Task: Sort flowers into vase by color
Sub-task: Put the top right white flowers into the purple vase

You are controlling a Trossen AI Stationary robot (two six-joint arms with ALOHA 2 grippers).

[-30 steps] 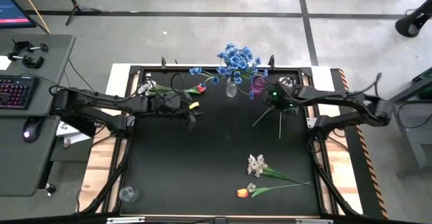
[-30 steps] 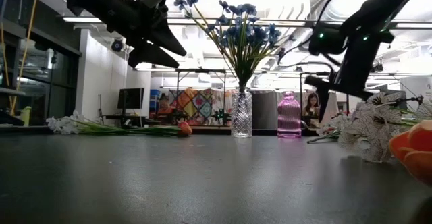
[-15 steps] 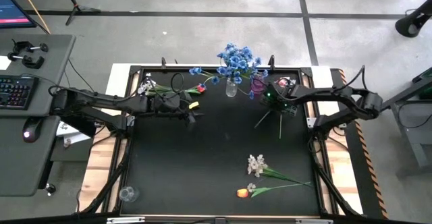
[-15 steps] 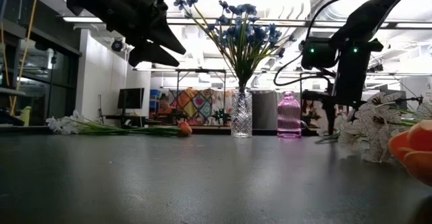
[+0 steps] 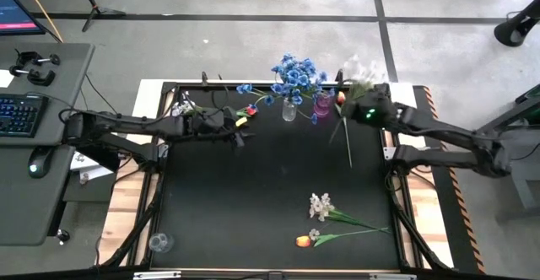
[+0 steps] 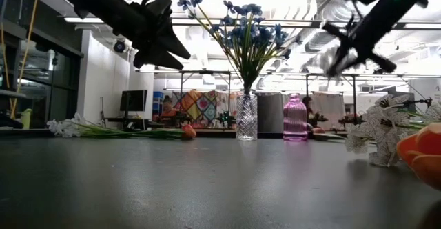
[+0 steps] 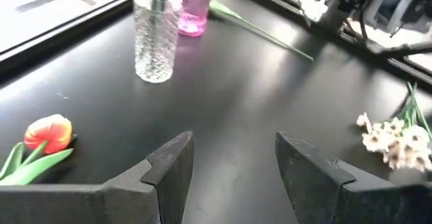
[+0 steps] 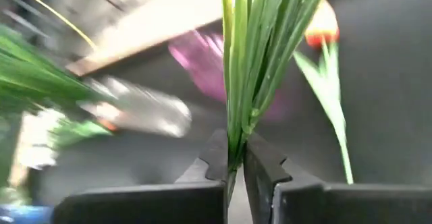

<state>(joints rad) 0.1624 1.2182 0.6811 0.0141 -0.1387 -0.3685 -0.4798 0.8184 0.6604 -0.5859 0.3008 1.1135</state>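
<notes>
While clamped on thin green stems (image 8: 246, 69), right claw (image 8: 233, 162) — near ribbed pink vase (image 5: 322, 105), left claw (image 7: 233, 158) apart.

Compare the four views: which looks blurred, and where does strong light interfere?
Right wrist view: motion-smeared around the pink vase, though the gripped green stems stay fairly sharp. Low view: bright ceiling lights leave the arms in silhouette. Left wrist view: glare on the table. High view: evenly lit.

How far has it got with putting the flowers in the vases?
Done: the blue flowers stand in the clear vase. In hand: the right gripper is shut on a bundle of green stems near the pink vase, which looks empty. Left: white sprays and an orange tulip at the near edge, more flowers beside the open left gripper.
</notes>
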